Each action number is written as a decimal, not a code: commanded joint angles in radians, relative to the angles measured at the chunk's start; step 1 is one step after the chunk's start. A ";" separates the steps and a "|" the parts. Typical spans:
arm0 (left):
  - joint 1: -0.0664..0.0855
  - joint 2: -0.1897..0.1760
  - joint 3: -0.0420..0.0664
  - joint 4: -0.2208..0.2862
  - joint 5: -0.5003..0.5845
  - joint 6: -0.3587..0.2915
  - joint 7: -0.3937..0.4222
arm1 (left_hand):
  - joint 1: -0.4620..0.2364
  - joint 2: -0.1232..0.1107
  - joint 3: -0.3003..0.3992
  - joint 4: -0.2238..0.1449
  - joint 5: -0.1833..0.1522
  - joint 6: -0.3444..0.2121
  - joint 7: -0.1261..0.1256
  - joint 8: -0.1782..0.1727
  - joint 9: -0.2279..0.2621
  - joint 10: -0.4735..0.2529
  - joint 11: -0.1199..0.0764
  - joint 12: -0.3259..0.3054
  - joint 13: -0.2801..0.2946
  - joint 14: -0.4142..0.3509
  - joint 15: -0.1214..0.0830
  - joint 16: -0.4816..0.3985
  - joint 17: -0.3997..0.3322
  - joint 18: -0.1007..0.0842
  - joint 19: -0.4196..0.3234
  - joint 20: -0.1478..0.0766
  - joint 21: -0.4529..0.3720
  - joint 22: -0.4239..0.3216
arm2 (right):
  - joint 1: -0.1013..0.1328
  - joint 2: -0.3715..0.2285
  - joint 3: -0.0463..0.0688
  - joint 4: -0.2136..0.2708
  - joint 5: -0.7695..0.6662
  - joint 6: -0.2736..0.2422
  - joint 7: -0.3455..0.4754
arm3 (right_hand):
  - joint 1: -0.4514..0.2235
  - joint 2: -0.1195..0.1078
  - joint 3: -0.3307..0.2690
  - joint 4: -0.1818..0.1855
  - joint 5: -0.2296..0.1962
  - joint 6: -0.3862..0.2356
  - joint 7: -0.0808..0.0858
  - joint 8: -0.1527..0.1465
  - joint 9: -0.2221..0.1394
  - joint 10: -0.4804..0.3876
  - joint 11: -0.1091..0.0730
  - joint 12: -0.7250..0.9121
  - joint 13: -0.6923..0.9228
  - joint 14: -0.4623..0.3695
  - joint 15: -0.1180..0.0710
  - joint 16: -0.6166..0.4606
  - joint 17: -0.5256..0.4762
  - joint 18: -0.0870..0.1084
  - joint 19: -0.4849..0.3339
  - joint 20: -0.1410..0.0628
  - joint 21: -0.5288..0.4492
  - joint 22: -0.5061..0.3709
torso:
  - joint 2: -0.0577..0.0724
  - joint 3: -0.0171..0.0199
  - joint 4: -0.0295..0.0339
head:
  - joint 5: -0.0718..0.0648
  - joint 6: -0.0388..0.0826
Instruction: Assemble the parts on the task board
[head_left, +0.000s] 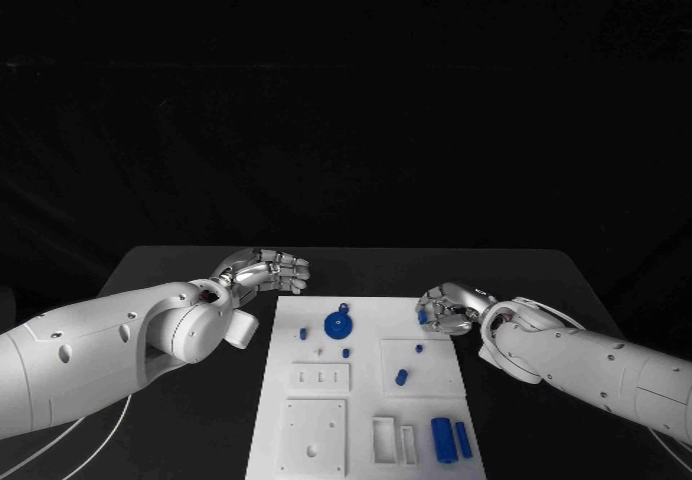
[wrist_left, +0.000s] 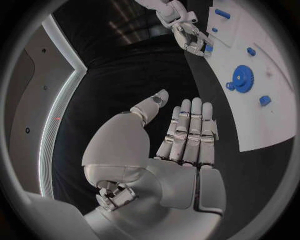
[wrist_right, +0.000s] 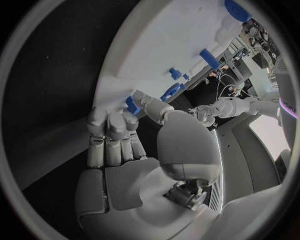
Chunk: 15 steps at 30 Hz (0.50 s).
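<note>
Blue part (head_left: 423, 317) | pinched by right hand (head_left: 450, 309) (board's edge) | left hand (head_left: 268, 271) empty, fingers apart

White task board (head_left: 361, 400) flat mid-table; blue gear (head_left: 339, 323), pegs (head_left: 450, 440) on it.

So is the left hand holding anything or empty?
Empty. The left hand is off the white board, over the black table, fingers straight and together, nothing in the palm.

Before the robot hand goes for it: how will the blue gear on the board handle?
The blue gear looks like rigid plastic, probably light. It lies flat on the task board, so it should slide rather than roll. Its thin rim may be hard to pinch.
</note>
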<state>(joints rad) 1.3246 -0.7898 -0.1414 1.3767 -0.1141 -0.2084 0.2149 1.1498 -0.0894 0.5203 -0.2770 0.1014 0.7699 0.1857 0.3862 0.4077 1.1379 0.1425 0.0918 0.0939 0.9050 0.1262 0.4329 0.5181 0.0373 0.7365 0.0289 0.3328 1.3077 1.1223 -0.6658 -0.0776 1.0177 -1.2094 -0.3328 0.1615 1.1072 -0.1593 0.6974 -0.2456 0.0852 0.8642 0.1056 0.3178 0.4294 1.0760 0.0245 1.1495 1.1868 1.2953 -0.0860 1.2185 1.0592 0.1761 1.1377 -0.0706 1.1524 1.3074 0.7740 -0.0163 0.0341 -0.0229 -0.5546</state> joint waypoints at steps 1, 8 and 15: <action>0.001 0.002 0.001 0.002 -0.003 0.016 0.004 | -0.007 0.001 -0.001 -0.003 0.005 -0.005 0.005 -0.006 -0.001 0.004 0.002 -0.007 -0.001 0.004 0.002 -0.004 0.001 0.013 -0.007 -0.001 0.007 0.021 | -0.003 -0.001 -0.002 0.002 -0.013 -0.008 -0.005 | 0.000 0.016 0.023 0.009 -0.029 0.088 0.017 0.014 0.007 0.001 -0.014 0.005 -0.002 0.001 -0.012 -0.005 0.001 0.086 -0.002 0.000 0.001 0.019 | 0.000 -0.0006 0.0010 | -0.002 -0.002; 0.001 0.001 0.001 0.002 -0.003 0.016 0.005 | -0.007 0.001 0.000 -0.003 0.005 -0.005 0.005 -0.005 -0.001 0.005 0.001 -0.007 -0.001 0.005 0.002 -0.004 0.002 0.013 -0.007 -0.001 0.007 0.021 | -0.003 0.001 -0.002 0.004 -0.020 -0.032 -0.010 | -0.002 0.028 0.065 0.032 -0.036 0.131 0.000 0.041 0.029 0.005 -0.031 0.005 -0.002 0.003 -0.028 -0.006 0.004 0.086 0.000 -0.004 0.004 0.019 | 0.000 -0.0006 0.0007 | -0.002 -0.003; 0.001 0.001 0.001 0.002 -0.004 0.015 0.004 | -0.007 0.001 0.000 -0.003 0.005 -0.004 0.004 -0.005 -0.001 0.005 0.001 -0.007 -0.001 0.005 0.002 -0.004 0.002 0.013 -0.007 -0.001 0.007 0.021 | -0.003 0.002 -0.002 0.007 -0.028 -0.055 -0.016 | -0.003 0.035 0.072 0.027 -0.036 0.145 -0.007 0.050 0.038 0.008 -0.037 0.007 0.000 0.004 -0.034 -0.006 0.006 0.086 0.000 -0.007 0.006 0.019 | 0.000 -0.0004 0.0011 | -0.001 -0.005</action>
<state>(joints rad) 1.3246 -0.7901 -0.1414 1.3765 -0.1143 -0.2076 0.2144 1.1497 -0.0894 0.5203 -0.2770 0.1014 0.7699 0.1857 0.3862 0.4077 1.1378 0.1426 0.0918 0.0940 0.9050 0.1262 0.4330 0.5188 0.0370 0.7365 0.0289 0.3365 1.3075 1.1200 -0.6647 -0.0791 1.0223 -1.2208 -0.3657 0.1522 1.1048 -0.1343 0.7650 -0.2192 0.0502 0.9783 0.0735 0.3630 0.4515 1.0848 -0.0056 1.1533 1.1855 1.3005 -0.1127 1.2176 1.0644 0.1848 1.1364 -0.0691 1.1521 1.3073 0.7741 -0.0168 0.0351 -0.0244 -0.5590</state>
